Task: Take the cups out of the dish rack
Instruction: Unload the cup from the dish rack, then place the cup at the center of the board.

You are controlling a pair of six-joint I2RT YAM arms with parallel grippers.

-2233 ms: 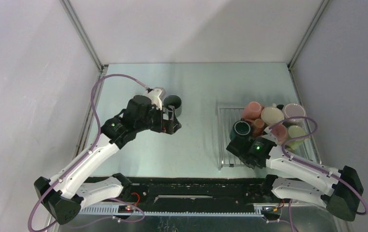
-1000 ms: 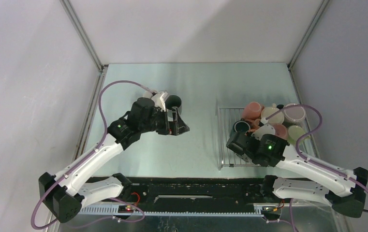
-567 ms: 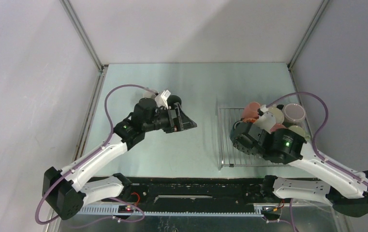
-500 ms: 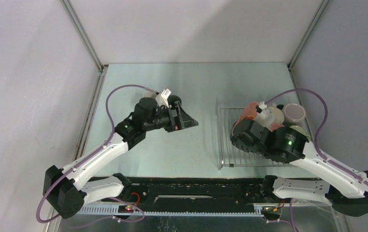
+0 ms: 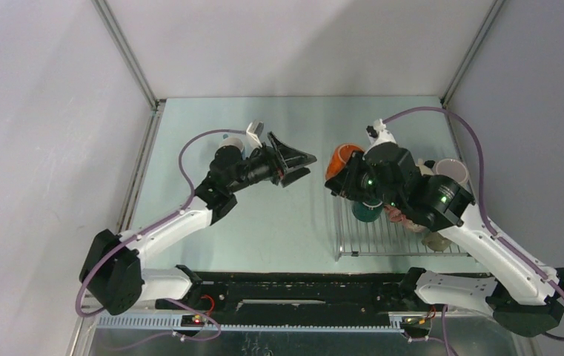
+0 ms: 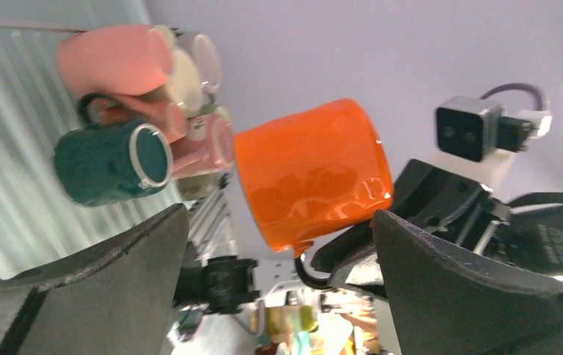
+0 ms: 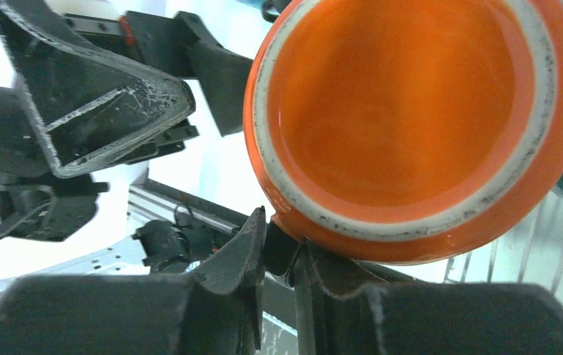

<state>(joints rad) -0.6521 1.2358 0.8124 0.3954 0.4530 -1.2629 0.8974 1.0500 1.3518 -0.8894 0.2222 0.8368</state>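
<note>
**Orange mug off the rack, offered across**

My right hand is clenched on the orange mug, pinching its handle. A second ago this hand was low among the cups in the dish rack. Now the mug hangs on its side in the air over the rack's left edge, touching nothing else. Just beyond it my left hand has swung in from mid-surface and stands released, jaws wide, facing the mug. I take this as a hand-over about to happen. Farther back, the dark teal mug, a pink mug and others lie in the rack, so most unloading remains.
</note>
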